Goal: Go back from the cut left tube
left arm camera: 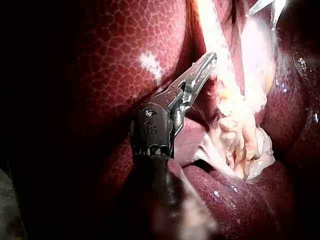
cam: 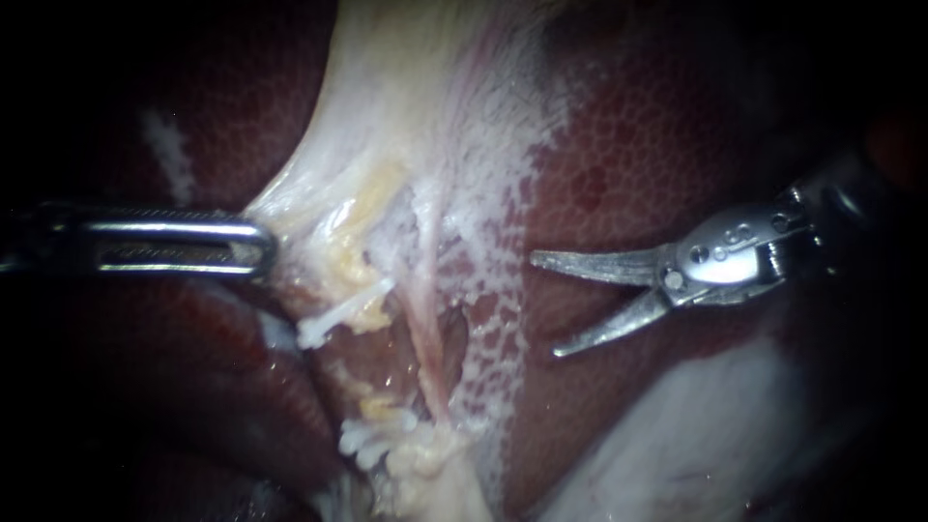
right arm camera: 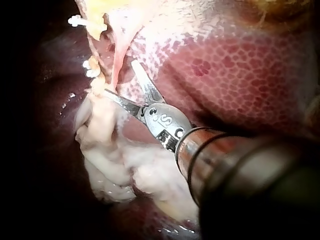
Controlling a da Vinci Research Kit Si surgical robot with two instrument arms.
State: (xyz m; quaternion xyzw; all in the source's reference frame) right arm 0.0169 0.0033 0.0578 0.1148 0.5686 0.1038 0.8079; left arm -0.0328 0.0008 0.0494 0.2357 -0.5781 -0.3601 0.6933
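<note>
The left tube is cut in two. Its upper stump carries a white clip point(cam: 329, 321); the lower stump holds white clips point(cam: 370, 437), and a gap lies between them. A thin pink tube point(cam: 425, 338) still runs whole just right of the gap. My right instrument point(cam: 546, 304) has curved blades standing open, over the liver to the right of both tubes and touching nothing. In its wrist view the blades point(right arm camera: 120, 77) lie beside the pink tube. My left instrument point(cam: 259, 247) is shut on the pale gallbladder tissue point(cam: 319, 208), holding it taut; the wrist view shows the same grip point(left arm camera: 207, 62).
Dark red mottled liver point(cam: 657, 145) surrounds the field. A whitish stripped band point(cam: 503, 290) runs between the tubes and my right blades. Pale fatty tissue point(right arm camera: 125, 170) bunches under the right shaft. The right blades' tips point(left arm camera: 265, 7) show ahead of my left jaws.
</note>
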